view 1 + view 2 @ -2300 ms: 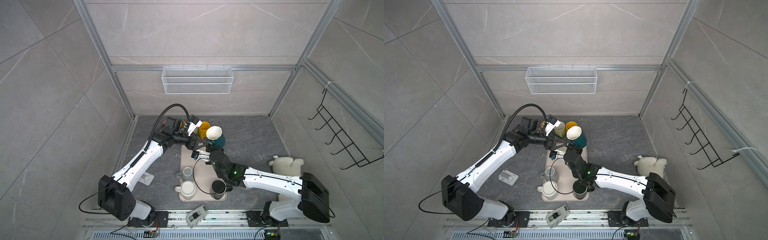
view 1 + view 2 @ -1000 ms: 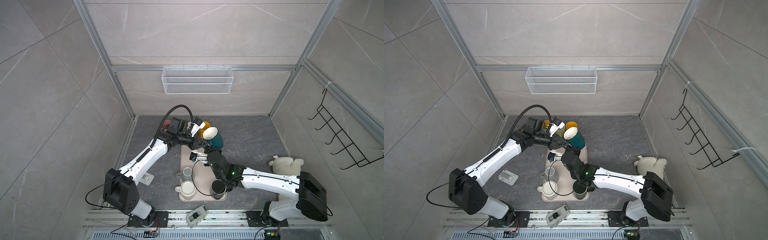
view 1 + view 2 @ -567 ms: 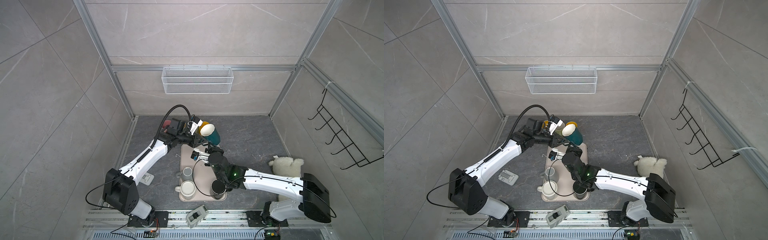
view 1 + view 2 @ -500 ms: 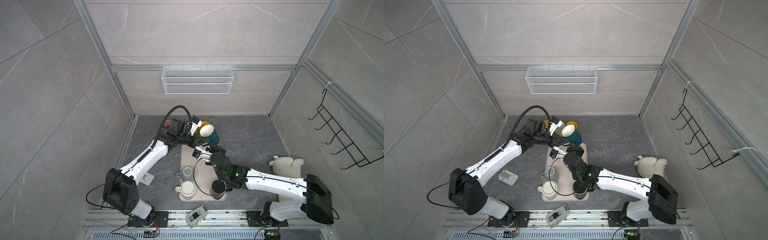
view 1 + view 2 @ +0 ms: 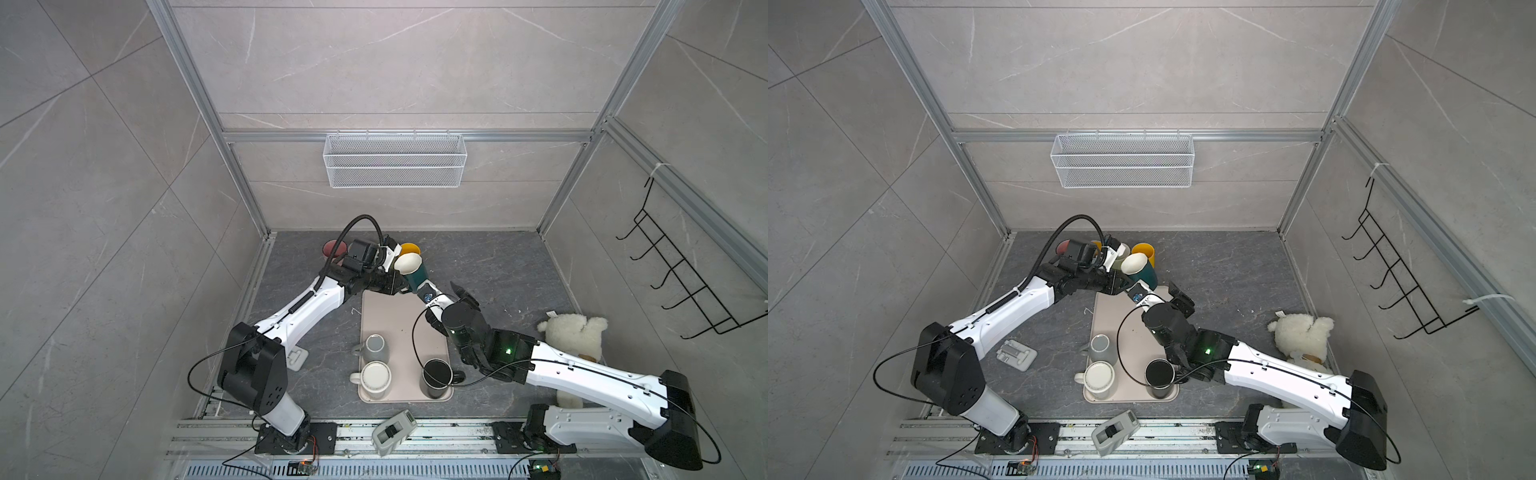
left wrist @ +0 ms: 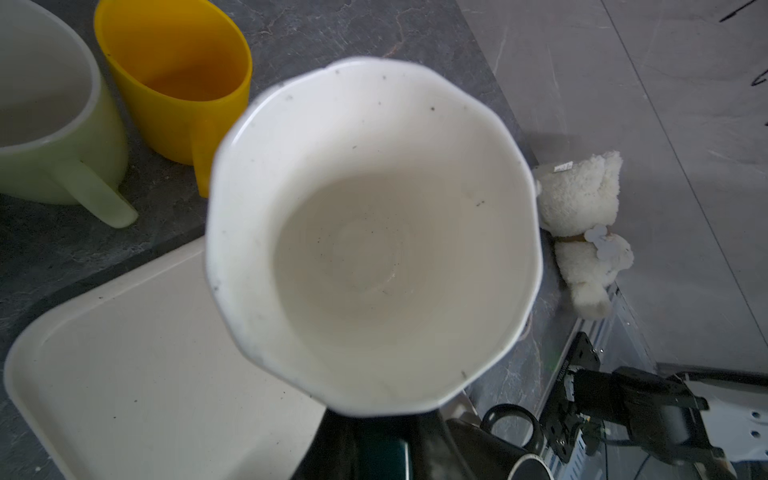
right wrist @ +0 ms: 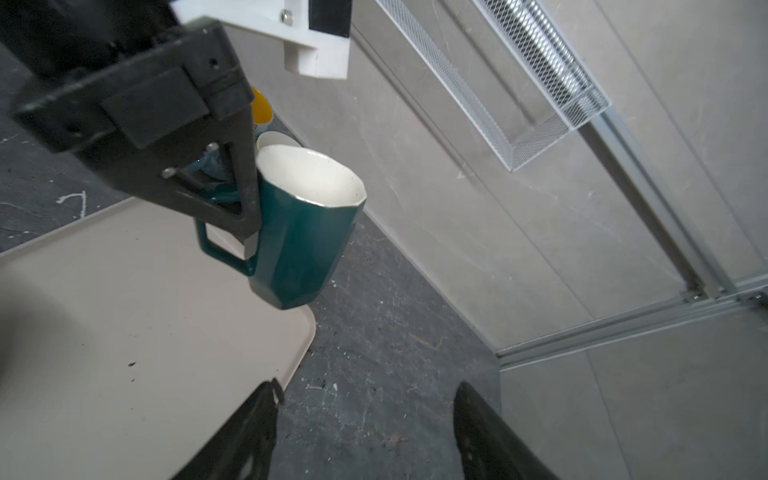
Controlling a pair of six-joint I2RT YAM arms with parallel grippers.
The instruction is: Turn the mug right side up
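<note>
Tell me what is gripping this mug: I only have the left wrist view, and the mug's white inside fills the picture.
Observer: The left gripper is shut on the teal mug at its handle side.
Operator: Is the right gripper on it too?
Observer: No. The right gripper is open and apart from the mug, with nothing between its jaws.
Operator: Is the mug standing on the tray?
Observer: It seems not. It hangs mouth up and slightly tilted over the far end of the beige tray.
</note>
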